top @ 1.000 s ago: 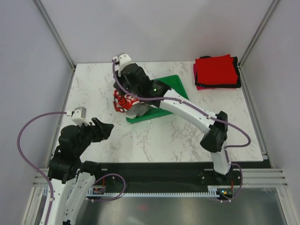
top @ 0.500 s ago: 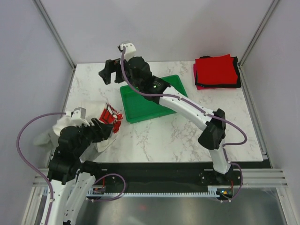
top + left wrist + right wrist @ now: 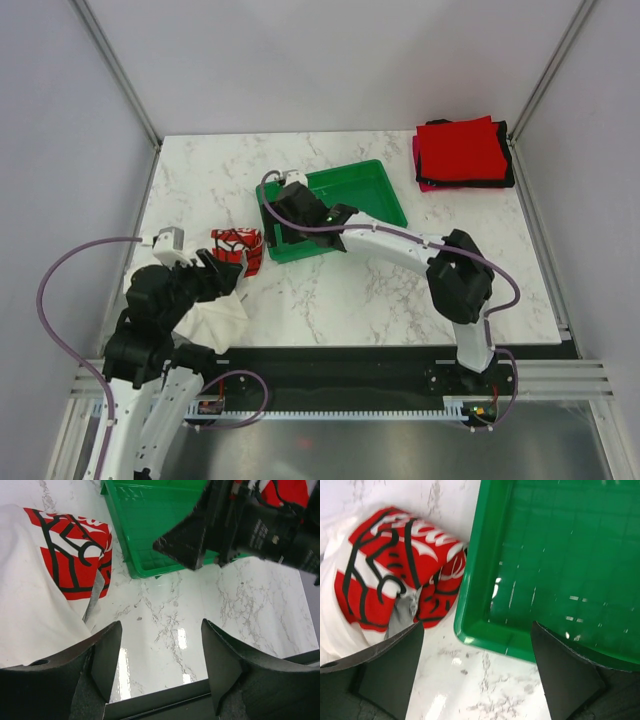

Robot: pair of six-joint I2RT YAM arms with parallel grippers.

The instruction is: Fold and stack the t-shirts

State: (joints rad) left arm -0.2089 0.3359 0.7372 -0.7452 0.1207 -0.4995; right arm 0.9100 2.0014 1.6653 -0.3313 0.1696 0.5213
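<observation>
Both spread: left hand (image 3: 161,626), right hand (image 3: 477,626); white shirt (image 3: 220,312) long axis print-end toward tray (image 3: 350,190).

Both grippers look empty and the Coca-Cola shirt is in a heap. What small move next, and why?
Probably lower the left gripper onto the white shirt and pinch an edge: it lies bunched beside the green tray, and the open left gripper is closest.

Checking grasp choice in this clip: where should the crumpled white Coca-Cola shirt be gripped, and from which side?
Likely the bunched fold at the red print of the white Coca-Cola shirt, facing the green tray. Come from the tray side with the open right gripper: that fold looks raised, easy to pinch.
</observation>
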